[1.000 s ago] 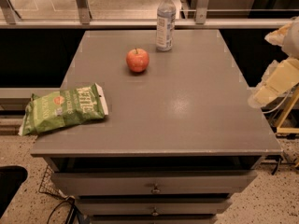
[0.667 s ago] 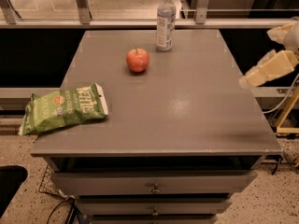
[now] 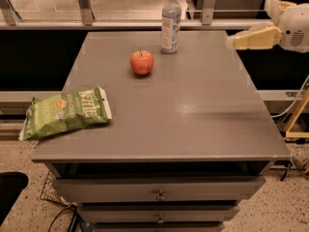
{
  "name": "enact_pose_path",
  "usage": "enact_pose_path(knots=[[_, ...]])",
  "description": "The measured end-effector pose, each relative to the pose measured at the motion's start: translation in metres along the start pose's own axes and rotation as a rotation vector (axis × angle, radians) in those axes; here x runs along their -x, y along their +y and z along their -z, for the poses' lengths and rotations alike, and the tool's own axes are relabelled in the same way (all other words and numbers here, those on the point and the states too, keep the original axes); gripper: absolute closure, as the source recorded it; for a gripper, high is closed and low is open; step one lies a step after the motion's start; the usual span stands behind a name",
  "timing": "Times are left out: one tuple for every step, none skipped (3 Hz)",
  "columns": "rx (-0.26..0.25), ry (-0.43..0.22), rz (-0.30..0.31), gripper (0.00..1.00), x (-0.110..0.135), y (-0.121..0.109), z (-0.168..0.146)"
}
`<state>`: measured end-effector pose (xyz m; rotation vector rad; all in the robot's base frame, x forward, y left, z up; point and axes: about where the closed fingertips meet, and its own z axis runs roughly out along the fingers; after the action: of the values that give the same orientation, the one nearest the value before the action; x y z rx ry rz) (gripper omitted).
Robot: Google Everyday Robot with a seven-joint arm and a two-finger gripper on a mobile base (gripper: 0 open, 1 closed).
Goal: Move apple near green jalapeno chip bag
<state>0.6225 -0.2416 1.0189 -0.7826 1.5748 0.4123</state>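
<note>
The red-orange apple (image 3: 142,62) with a short dark stem sits upright on the grey table (image 3: 193,120), toward the back and left of the middle. The light-green jalapeno chip bag (image 3: 65,112) lies flat at the table's front-left corner, its left end hanging over the edge. My gripper (image 3: 231,42) is at the upper right, above the table's back-right edge, well to the right of the apple and holding nothing. It points left.
A clear plastic water bottle (image 3: 170,21) with a white cap stands at the back of the table, just right of the apple. Drawers (image 3: 159,190) run below the table front. A metal railing (image 3: 87,8) stands behind the table.
My gripper has risen and moved left and back, from beside the table's right edge to above its back-right corner. The apple, bag and bottle have not moved.
</note>
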Motion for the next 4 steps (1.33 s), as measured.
enact_pose_path(knots=[[-0.057,-0.110,0.015,0.00,0.026,-0.012,-0.020],[-0.065,-0.100,0.010,0.00,0.024,-0.014,-0.018],[-0.060,-0.088,-0.031,0.00,0.017,-0.014,-0.031],[-0.042,-0.099,-0.115,0.00,0.003,-0.010,-0.076]])
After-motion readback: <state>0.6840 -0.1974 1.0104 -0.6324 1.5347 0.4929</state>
